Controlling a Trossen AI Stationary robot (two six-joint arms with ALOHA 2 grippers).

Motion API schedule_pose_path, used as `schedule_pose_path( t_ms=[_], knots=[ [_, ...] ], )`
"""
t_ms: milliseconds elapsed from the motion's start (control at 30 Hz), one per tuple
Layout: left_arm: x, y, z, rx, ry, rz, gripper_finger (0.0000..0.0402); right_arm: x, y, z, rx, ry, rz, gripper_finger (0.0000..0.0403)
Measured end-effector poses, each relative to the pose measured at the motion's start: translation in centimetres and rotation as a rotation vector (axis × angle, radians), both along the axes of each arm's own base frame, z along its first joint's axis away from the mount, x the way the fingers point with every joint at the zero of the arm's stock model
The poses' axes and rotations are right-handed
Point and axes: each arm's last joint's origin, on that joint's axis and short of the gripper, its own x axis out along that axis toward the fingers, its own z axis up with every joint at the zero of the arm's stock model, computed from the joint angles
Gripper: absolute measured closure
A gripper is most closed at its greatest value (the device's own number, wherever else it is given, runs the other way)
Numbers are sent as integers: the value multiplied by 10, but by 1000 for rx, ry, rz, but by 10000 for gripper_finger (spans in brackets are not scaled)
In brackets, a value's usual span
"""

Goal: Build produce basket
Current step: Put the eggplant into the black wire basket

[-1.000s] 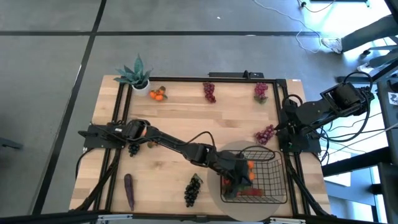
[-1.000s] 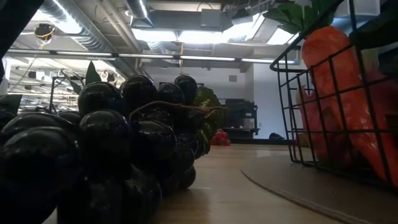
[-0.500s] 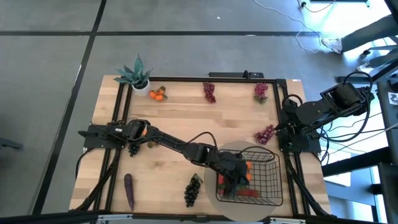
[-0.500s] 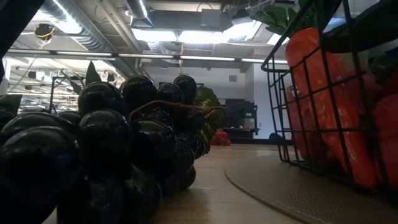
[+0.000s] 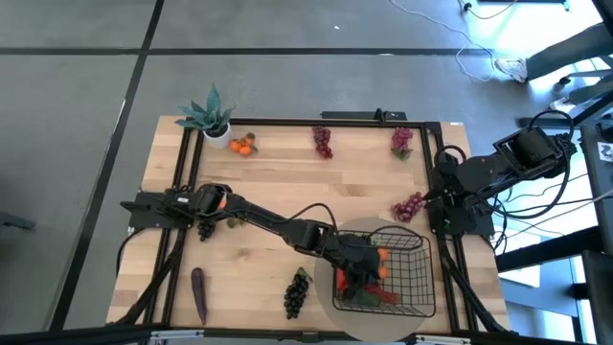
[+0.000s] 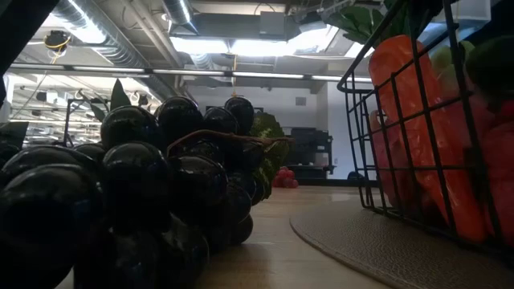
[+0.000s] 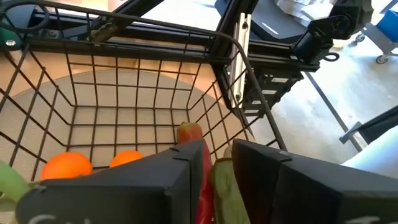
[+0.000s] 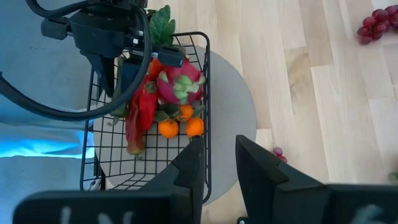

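Left wrist view, the grip: our left gripper (image 7: 217, 155) hangs inside the basket (image 7: 124, 81), low over the produce. A red chili (image 7: 200, 180) shows at its tip, but we cannot tell whether it is held or let go.
Step in hand: we judge this to be setting the chili down. To do it well, we let it settle among the fruit, then lift straight up.
Basket contents: two tangerines (image 7: 68, 167) lie on the basket floor just beside the chili. The right wrist view also shows a dragon fruit (image 8: 180, 84) against them.
Edges close by: wire walls stand on all sides of the gripper, so any sideways pull would likely catch the rim and drag the basket on its round mat (image 8: 230, 99).
Open room: the only clear way out is upward. Above the rim, bare counter (image 5: 287, 182) lies toward the left arm's base.
Next pieces: black grapes (image 5: 297, 292) lie just beside the mat, an eggplant (image 5: 198, 292) farther along the near edge, and red grapes (image 5: 409, 206) near the basket's far side.
Right gripper (image 8: 219, 146): it waits folded at the counter's right edge, fingers parted and empty, well apart from the work.
Far edge: a potted plant (image 5: 211, 113) stands at the far left corner, and more fruit lies along that edge.
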Motion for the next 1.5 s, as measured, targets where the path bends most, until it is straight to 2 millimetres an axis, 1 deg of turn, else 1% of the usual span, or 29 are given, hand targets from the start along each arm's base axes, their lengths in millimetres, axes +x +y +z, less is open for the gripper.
schedule_pose_path(
  t_ms=[67,133,200,333,400,433,500,600,633,700,833,933,1000,1067,1200,1267,1300,1433,1500],
  knots=[
    [1,6,2,-1,-1,9,328,0,0,0,-6,-2,9,325],
    [-1,14,11,17,-6,15,330,0,0,0,-14,-5,23,325],
    [-6,22,30,36,-46,24,330,0,0,0,-15,-5,25,325],
    [-24,33,72,49,-83,83,328,0,0,0,-27,-9,43,325],
    [-38,38,89,80,-48,136,330,0,0,0,-28,-9,44,325],
    [-43,41,98,91,-57,170,331,0,0,0,-32,-11,47,325],
    [-60,48,116,122,-22,226,332,0,0,0,-48,-17,64,325],
    [-82,57,142,81,-5,318,333,2,0,1,-59,-41,90,325],
    [-91,60,147,71,28,347,333,2,1,2,-64,-48,99,325],
    [-102,64,158,35,33,409,333,3,1,2,-73,-61,118,325],
    [-130,67,167,9,142,546,333,5,2,2,-94,-69,150,325],
    [-150,69,165,-32,261,681,333,6,2,2,-109,-70,171,325],
    [-166,69,159,-47,376,775,333,8,3,1,-120,-68,185,325],
    [-176,70,157,-102,444,868,333,8,3,1,-125,-68,192,325],
    [-202,71,149,-127,625,1036,333,9,4,1,-153,-73,232,325],
    [-210,71,146,-139,695,1109,333,9,4,1,-172,-78,261,325],
    [-211,71,144,-155,719,1126,333,9,4,1,-178,-80,270,325],
    [-215,73,137,-165,752,1125,333,10,4,2,-190,-99,293,325],
    [-216,78,128,-154,806,1141,333,11,5,3,-186,-119,292,325]
  ],
)
